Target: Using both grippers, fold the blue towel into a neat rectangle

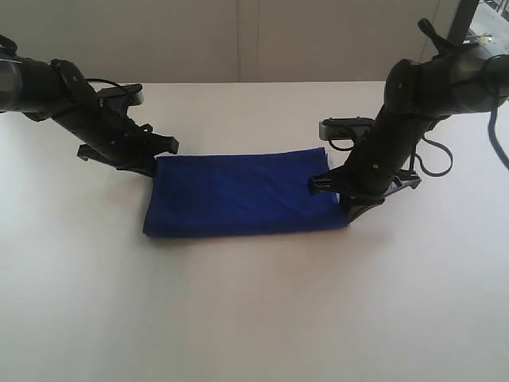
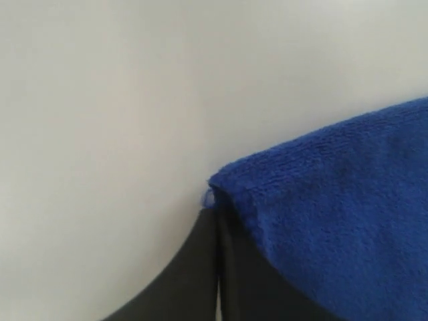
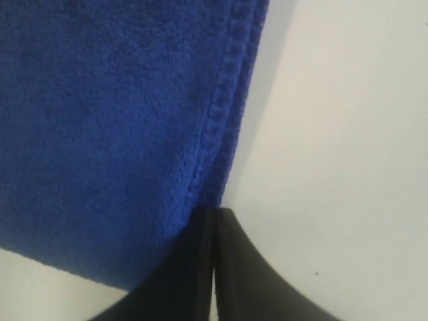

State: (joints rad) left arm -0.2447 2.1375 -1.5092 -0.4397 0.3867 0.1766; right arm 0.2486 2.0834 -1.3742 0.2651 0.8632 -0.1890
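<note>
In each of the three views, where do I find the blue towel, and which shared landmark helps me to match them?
Exterior view: the blue towel lies flat mid-picture on the white table, between the two arms.
Left wrist view: it fills the picture's lower right part.
Right wrist view: it fills the picture's left and upper part.
Shared landmark: the towel's edge against the white table.

Left pincer (image 1: 153,169), right pincer (image 1: 351,213) block blue towel (image 1: 238,195) ends; open table (image 1: 254,318) nearside.
</note>
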